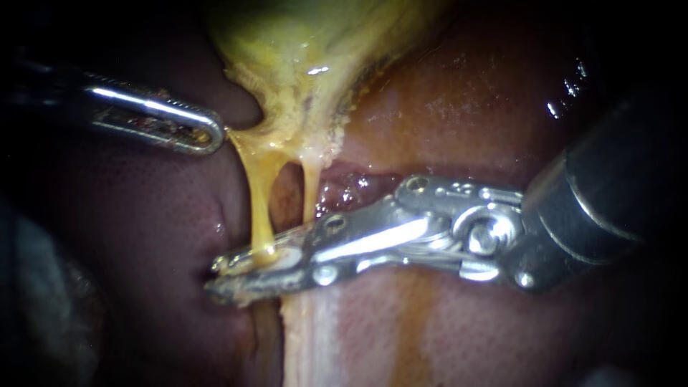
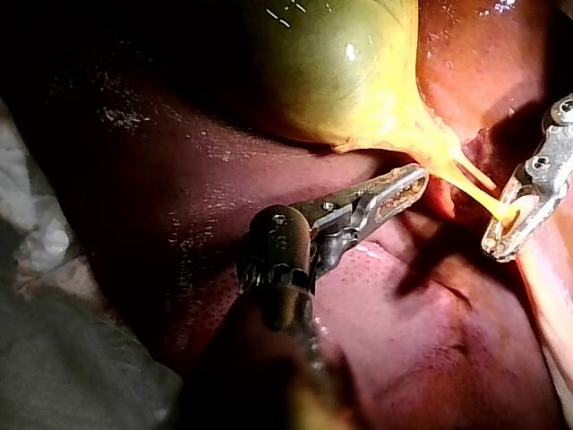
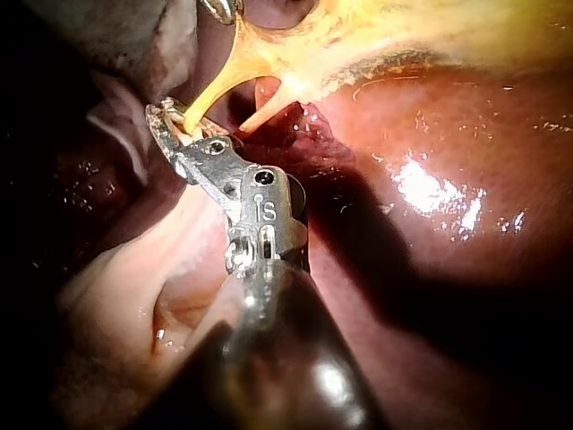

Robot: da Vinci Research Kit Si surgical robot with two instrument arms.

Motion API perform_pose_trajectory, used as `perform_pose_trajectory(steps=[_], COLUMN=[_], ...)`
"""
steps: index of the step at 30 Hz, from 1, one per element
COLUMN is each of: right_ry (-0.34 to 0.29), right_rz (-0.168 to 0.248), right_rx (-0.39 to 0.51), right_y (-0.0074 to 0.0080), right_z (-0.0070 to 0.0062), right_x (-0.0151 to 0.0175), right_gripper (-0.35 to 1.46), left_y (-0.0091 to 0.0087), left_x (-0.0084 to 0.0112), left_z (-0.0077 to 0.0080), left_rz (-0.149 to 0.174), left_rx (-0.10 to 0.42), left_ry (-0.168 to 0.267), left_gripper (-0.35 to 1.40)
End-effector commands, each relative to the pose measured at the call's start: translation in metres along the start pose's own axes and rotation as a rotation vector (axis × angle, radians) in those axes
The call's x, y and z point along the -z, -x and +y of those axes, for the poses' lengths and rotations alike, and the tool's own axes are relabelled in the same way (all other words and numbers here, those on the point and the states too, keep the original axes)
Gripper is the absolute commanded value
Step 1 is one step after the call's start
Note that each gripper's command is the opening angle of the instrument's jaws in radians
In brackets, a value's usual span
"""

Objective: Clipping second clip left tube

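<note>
The yellow-green gallbladder (image 1: 308, 50) (image 2: 331, 72) hangs over the dark red liver (image 1: 466, 93). Two thin yellow tubes run down from its neck: the left tube (image 1: 259, 208) (image 3: 210, 94) and the shorter right tube (image 1: 309, 190) (image 3: 269, 112). My right instrument (image 1: 229, 276) (image 3: 166, 116) (image 2: 503, 235) comes in from the right. Its jaws lie across the lower end of the left tube and are shut on it from both sides. My left instrument (image 1: 215, 136) (image 2: 412, 184) is shut on the edge of the gallbladder neck and holds it out to the left, so the tubes are stretched.
A pale strip of tissue (image 1: 308, 344) runs down the liver below the right instrument's jaws. Grey cloth (image 2: 54, 358) lies beside the liver, behind my left instrument's shaft. The right instrument's thick dark shaft (image 1: 616, 193) fills the right side of the endoscope view.
</note>
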Motion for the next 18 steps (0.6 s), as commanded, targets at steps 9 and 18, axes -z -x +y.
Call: perform_pose_trajectory(steps=[9,18], right_ry=[-0.005,-0.005], right_rz=[-0.001,-0.001], right_rx=[-0.012,-0.012], right_y=[0.0007,0.0008], right_z=[0.0002,0.0003], right_x=[0.0007,0.0007], right_gripper=[-0.35,-0.35], left_y=[0.0,0.0], left_x=[0.0,0.0], left_z=[0.0,-0.0001], left_rz=[0.0,0.0], left_rx=[0.0,0.0], left_ry=[0.0,0.0], left_gripper=[-0.35,-0.35])
